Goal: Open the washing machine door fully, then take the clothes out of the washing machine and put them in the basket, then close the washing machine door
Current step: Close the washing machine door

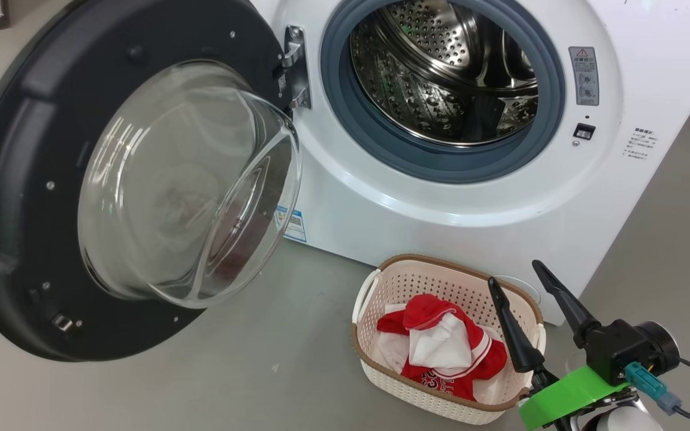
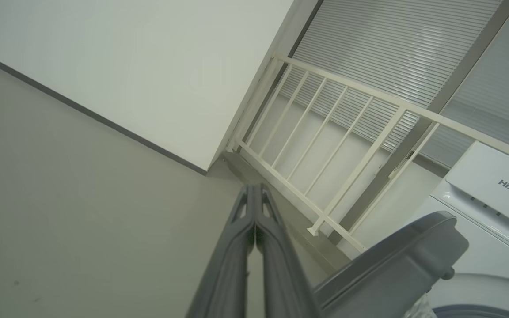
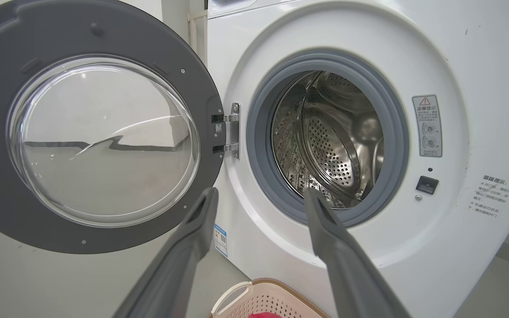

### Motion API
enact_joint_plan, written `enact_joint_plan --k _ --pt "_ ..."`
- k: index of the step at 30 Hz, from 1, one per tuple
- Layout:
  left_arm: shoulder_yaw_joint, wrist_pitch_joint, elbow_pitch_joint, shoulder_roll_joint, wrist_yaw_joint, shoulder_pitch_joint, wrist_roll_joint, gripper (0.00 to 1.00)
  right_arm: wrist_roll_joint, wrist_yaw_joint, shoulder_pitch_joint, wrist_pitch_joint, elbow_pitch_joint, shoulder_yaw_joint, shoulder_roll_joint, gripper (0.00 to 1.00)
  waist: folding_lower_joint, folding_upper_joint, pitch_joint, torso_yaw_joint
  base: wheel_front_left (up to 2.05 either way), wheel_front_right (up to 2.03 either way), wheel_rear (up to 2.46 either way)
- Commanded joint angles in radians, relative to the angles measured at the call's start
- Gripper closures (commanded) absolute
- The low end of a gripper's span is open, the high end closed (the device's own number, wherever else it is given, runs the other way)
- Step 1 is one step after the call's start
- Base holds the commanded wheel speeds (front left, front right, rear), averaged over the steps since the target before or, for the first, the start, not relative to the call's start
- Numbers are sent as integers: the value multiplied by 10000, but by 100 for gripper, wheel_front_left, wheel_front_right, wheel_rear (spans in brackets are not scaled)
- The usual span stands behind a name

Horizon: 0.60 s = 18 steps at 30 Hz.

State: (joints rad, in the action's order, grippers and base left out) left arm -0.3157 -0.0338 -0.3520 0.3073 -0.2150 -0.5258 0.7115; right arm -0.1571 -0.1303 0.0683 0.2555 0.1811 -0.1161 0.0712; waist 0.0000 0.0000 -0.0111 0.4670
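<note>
Head view: washing machine door (image 1: 15,197) swung wide open to the left, its glass bowl (image 1: 189,191) bulging toward the camera. The hinge (image 1: 295,66) sits on the left of the opening. Washing machine (image 1: 381,203) drum (image 1: 441,78) shows bare perforated steel. Clothes (image 1: 441,344) are heaped inside the basket (image 1: 408,258), red and white mixed, white lettering on the red at the near edge. Basket is on the floor (image 1: 261,371) in front of the machine's lower front, right of the door. Right fingers (image 1: 511,326) are spread apart and empty, pointing up over the basket's right rim. Green tape (image 1: 566,398) on the wrist behind them.

Right wrist view adds the door and opening nearly face-on: full grey gasket (image 3: 259,145) ring, latch slot (image 3: 427,184) right of the opening. Basket is cut by the bottom edge, rim plus a sliver of red.

Left wrist view gives the other side. Left fingers (image 2: 232,260) are pressed together with nothing between them, aimed at the floor-wall corner. Cream railing (image 2: 338,145) ahead with blinds behind it. The door shows edge-on just beside the fingers at lower right, with the machine's branded top panel (image 2: 493,185) behind.

Room: open floor left of the basket and below the door. The door's lower rim is clear of the floor. Basket's far rim is near the machine front; cannot tell if they touch. The door's free edge runs out of the head view on the left.
</note>
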Motion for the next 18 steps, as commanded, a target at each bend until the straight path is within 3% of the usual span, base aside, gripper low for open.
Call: enact_joint_plan --k 1,3,8,13,18 --pt "-320 235 39 601 127 -453 117 100 63 -4 184 63 -209 -208 22 0 0 0 -30 -7 0 0 0" --pt "-623 1569 -986 737 364 -954 1160 100 66 -4 171 63 -185 -207 12 0 0 0 -46 -1 0 0 0" --pt "-981 3515 -2210 712 746 -1572 2661 100 82 -4 127 62 -118 -209 18 0 0 0 -62 51 0 0 0" --pt "-1148 5001 -2854 634 1204 -1782 3701 100 29 -4 205 53 -38 -359 -1 0 0 0 -93 6 0 0 0" --pt "-1235 5925 -3140 598 1389 -1682 4249 100 24 -4 227 51 -50 -438 -2 0 0 0 -76 -59 0 0 0"
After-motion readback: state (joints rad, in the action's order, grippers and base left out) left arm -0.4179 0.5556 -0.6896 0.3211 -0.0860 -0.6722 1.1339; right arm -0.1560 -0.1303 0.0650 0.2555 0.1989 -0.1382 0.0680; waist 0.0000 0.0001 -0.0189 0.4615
